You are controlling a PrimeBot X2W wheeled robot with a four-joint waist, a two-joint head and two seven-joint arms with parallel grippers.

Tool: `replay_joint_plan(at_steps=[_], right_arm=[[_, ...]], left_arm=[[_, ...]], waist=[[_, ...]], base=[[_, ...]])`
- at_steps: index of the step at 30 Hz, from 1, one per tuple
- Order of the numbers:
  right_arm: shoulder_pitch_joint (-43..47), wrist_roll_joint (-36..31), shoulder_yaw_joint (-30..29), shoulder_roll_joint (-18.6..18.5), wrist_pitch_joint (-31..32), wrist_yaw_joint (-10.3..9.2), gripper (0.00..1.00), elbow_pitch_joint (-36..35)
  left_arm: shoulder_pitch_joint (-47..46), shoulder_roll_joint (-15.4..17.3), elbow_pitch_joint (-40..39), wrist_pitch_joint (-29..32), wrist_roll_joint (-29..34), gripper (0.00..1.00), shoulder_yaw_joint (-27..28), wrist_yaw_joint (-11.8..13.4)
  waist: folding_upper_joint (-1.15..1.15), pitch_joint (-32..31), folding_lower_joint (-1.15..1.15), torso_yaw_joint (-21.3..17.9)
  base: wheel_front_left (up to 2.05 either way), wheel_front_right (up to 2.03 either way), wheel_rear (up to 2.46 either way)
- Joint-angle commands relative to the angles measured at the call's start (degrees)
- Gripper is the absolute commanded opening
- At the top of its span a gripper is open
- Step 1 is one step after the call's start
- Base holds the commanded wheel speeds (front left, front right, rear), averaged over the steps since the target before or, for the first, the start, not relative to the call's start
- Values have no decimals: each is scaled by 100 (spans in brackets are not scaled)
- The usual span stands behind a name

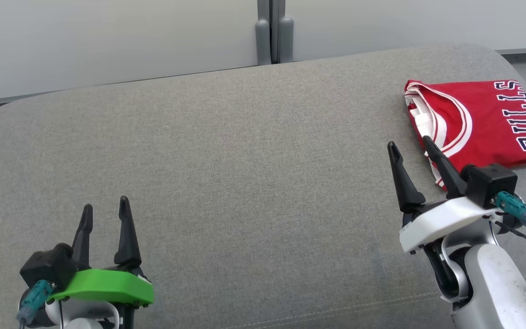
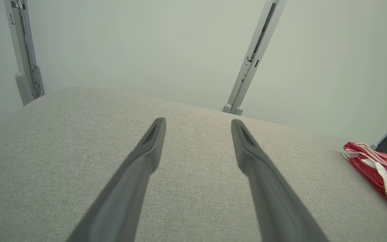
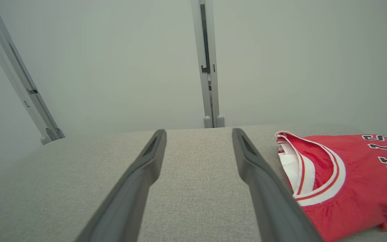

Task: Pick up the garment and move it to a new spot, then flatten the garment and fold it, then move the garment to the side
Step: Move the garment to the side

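Left gripper point(image 1: 106, 203) hangs over the near left of the grey cushion point(image 1: 244, 160), jaws spread wide and holding nothing. Well to its right, the right gripper point(image 1: 409, 142) is likewise spread and empty. The folded red garment point(image 1: 486, 123) lies just right of and beyond it. Its right finger overlaps the collar edge; I cannot tell if they touch. A grey wall post point(image 1: 272, 32) stands behind.

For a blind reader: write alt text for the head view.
A folded red jersey lies at the far right of a grey cushion. The right pincer, open, stands beside it; the left pincer, open, sits at lower left.
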Motion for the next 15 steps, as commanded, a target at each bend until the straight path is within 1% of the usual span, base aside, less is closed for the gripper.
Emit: replay_joint_plan(at_steps=[1, 7, 15], right_arm=[[164, -38, -11, 58, 38, -2, 100, -106], [610, -173, -132, 239, 167, -2, 100, -338], [905, -169, -359, 382, 123, -2, 100, -269]], left_arm=[[81, -14, 67, -66, 54, 100, -16, -45], [124, -106, 321, -163, 105, 100, -147, -172], [61, -136, 629, -188, 108, 100, -256, -293]], waist=[[0, -71, 0, 36], [0, -200, 0, 120], [0, -252, 0, 136]], base=[[0, 0, 0], [0, 0, 0], [0, 0, 0]])
